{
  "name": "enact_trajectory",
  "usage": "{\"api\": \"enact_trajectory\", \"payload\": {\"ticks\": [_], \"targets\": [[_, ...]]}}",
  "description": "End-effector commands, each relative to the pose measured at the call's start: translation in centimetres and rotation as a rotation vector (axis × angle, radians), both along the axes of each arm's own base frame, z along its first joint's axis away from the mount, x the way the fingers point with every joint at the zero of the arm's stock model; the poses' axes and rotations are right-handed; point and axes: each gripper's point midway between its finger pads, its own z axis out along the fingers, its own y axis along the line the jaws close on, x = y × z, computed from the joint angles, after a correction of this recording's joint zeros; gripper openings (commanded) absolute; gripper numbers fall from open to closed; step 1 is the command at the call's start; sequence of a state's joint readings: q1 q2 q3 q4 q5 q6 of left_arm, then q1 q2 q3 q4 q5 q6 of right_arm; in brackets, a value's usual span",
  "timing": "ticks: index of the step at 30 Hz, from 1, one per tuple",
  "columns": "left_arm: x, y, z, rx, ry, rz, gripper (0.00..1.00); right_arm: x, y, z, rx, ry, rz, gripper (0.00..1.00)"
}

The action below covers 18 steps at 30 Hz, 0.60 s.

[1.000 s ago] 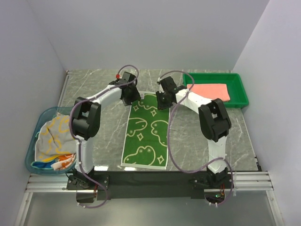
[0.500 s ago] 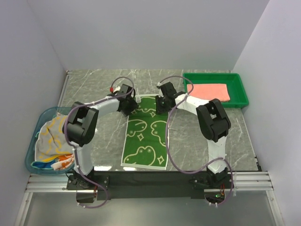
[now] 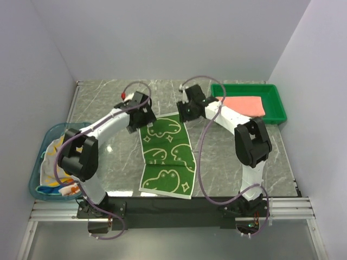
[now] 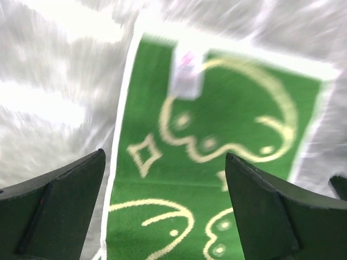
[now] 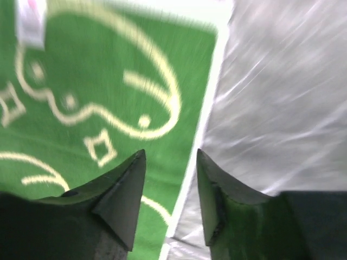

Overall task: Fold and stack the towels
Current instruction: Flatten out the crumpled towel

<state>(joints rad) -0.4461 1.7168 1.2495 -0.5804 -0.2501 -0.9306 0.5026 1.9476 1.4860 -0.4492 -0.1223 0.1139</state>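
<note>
The dark green cloth towel with pale yellow frog shapes (image 3: 165,154) lies with a fold across it on the grey marbled table (image 3: 227,154), its long axis running near to far. The left gripper (image 4: 165,157) hovers over its far left corner, fingers spread wide and empty. The right gripper (image 5: 171,153), parted and empty, hovers over its far right edge. Each arm looks equally near its own corner.

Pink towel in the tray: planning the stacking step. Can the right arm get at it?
Probably yes: the pink towel lies uncovered in the tray close to the right gripper, which holds nothing.

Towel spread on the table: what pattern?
Green towel, pale yellow frog outlines and diamonds; top external view.
</note>
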Motion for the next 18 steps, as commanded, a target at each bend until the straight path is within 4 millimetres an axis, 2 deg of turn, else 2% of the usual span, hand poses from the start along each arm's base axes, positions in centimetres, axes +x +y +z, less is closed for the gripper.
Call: {"api": "enact_trajectory", "payload": {"ticks": [1, 2, 3, 4, 5, 6, 7, 8, 9, 10, 12, 13, 15, 16, 18], "targets": [[1.8, 2.3, 6.3, 0.138, -0.1, -0.091, 0.98, 4.1, -1.5, 3.6, -0.063, -0.138, 0.039, 0.51], [1.9, 2.7, 6.6, 0.152, -0.097, -0.099, 0.99, 4.6, -1.5, 3.5, -0.071, -0.14, 0.045, 0.54], [2.1, 3.0, 7.1, 0.164, -0.105, -0.117, 1.0, 5.6, -1.0, 4.5, -0.063, -0.165, 0.057, 0.55], [2.3, 3.8, 7.4, 0.163, -0.109, -0.115, 0.99, 5.9, -0.8, 3.4, -0.083, -0.155, 0.094, 0.57], [2.4, 3.7, 7.7, 0.14, -0.119, -0.132, 0.99, 6.1, -0.5, 3.3, -0.082, -0.152, 0.114, 0.57], [2.1, 4.2, 7.1, 0.147, -0.107, -0.152, 0.99, 6.9, -0.1, 3.9, -0.078, -0.176, 0.122, 0.58], [2.2, 5.0, 7.5, 0.14, -0.123, -0.143, 0.99, 7.2, 0.1, 2.8, -0.092, -0.164, 0.139, 0.58], [2.4, 5.1, 7.7, 0.127, -0.144, -0.152, 1.0, 7.4, 0.2, 2.6, -0.095, -0.16, 0.148, 0.58], [2.1, 5.5, 6.9, 0.139, -0.137, -0.166, 0.99, 8.1, 0.4, 3.1, -0.094, -0.177, 0.152, 0.58], [2.1, 6.0, 7.2, 0.134, -0.154, -0.161, 0.99, 8.4, 0.5, 1.9, -0.106, -0.162, 0.161, 0.58], [2.0, 5.9, 6.9, 0.117, -0.165, -0.175, 1.0, 9.0, 0.8, 1.9, -0.109, -0.165, 0.169, 0.57], [2.0, 6.0, 6.8, 0.112, -0.166, -0.176, 0.99, 9.1, 0.8, 0.9, -0.114, -0.147, 0.177, 0.56], [2.1, 6.0, 6.5, 0.115, -0.162, -0.179, 0.99, 9.4, 1.1, 0.7, -0.112, -0.138, 0.184, 0.54], [2.1, 6.1, 6.1, 0.12, -0.155, -0.179, 0.99, 9.4, 1.3, -0.2, -0.117, -0.12, 0.19, 0.53], [2.2, 6.4, 5.9, 0.134, -0.144, -0.175, 0.99, 9.5, 1.4, -0.7, -0.116, -0.108, 0.193, 0.52]]}}
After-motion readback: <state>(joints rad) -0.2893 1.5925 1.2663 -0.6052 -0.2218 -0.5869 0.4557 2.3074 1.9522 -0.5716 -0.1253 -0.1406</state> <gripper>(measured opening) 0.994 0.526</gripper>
